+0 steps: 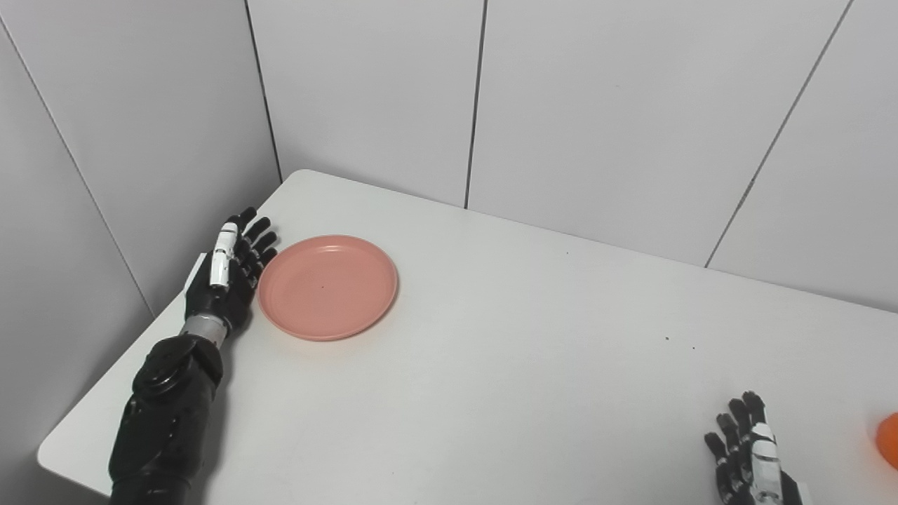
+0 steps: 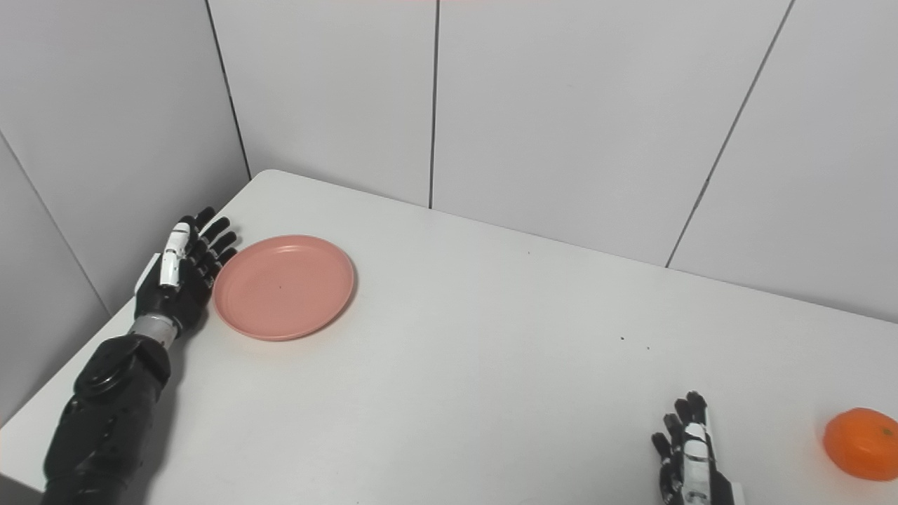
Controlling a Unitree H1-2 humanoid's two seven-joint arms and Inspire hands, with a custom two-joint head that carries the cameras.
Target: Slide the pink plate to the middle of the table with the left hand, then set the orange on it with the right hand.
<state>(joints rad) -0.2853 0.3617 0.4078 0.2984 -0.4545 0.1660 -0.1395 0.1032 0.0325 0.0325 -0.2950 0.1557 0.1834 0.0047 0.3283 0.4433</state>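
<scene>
Left eye: the orange (image 1: 889,439) is mostly cut off at the right edge, and my right hand (image 1: 751,459) is half out of frame. Right eye: my left hand (image 2: 181,270), fingers spread, sits just beside the pink plate (image 2: 283,287) at the table's (image 2: 491,365) left end; the orange is whole. No writing to read.

One round, shallow pink plastic plate (image 1: 327,286) lies left of centre in the frame. One round orange fruit (image 2: 861,444) sits at the lower right. Two black robot hands show: one (image 1: 229,272) at the left, one (image 2: 689,459) at the bottom right. One white worktop (image 1: 533,365) carries them all.
</scene>
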